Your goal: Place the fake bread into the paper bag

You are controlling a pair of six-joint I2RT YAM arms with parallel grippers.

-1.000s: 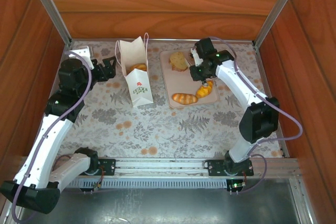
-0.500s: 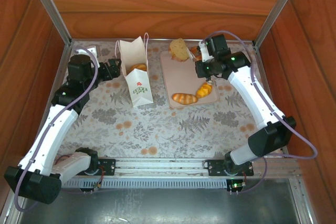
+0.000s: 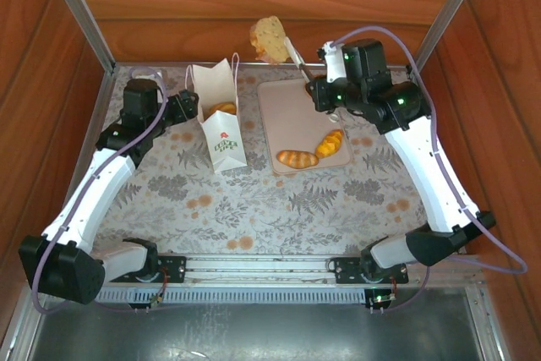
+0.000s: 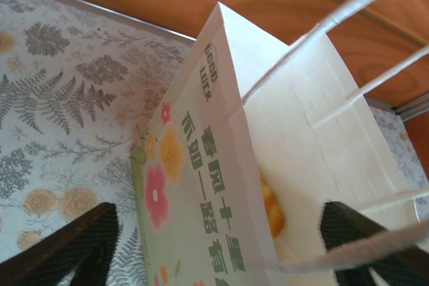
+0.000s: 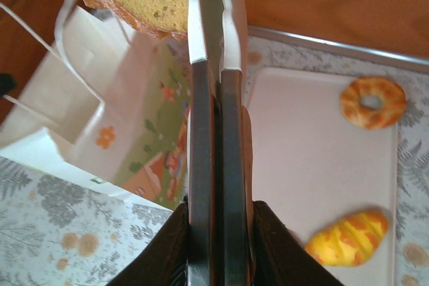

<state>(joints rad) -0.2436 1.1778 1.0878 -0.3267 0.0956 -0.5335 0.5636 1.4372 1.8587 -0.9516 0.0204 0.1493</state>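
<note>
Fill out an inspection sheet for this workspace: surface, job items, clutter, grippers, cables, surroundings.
Surface: floral-print table with a beige tray on it.
Job's things: paper bag upright and open, with one bread piece inside. The bread slice is held aloft in the tongs. The braided roll, striped roll and ring are on the tray.
Clutter: nothing seen.
Grippers: left gripper has its jaws open just left of the bag. Right gripper has its jaws shut on the tongs.
Cables: a lilac cable loops along each arm.
Surroundings: wood-panel walls and metal corner posts.
</note>
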